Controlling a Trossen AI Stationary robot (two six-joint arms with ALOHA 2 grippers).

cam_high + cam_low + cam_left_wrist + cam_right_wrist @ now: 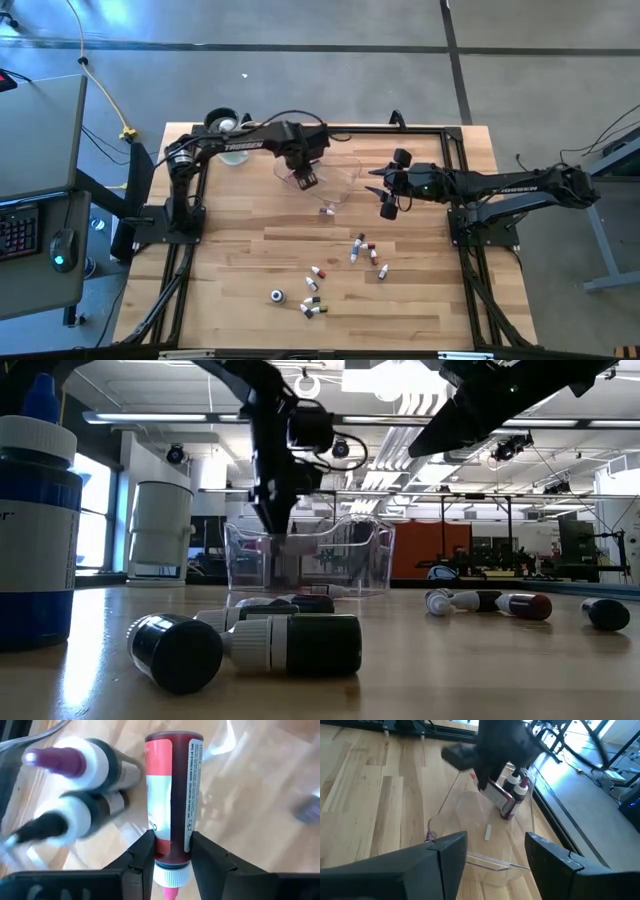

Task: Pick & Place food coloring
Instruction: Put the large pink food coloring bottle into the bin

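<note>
My left gripper (305,180) stands over the clear tray (345,185) at the far middle of the table, shut on a red food coloring bottle (172,795). Two more bottles (82,767) with white collars stand in the tray beside it. Several small bottles (362,248) lie loose on the wood nearer the front, and others (313,303) lie closer to the near edge. My right gripper (387,200) waits open just right of the tray, above the table, holding nothing. My left gripper pinches the red bottle's body just below its white collar (172,857) between its two fingers (145,852). The fingers come from above, pointing steeply down, along the bottle. The bottle hangs base down, slightly tilted, inside the tray (502,802); whether its base touches the tray floor I cannot tell.
A large blue-capped bottle (35,530) stands close to the low camera at the near left. A clear jug (160,525) stands at the far left behind the tray. A small round thing (277,295) lies near the front. Black frame rails (460,170) border the table.
</note>
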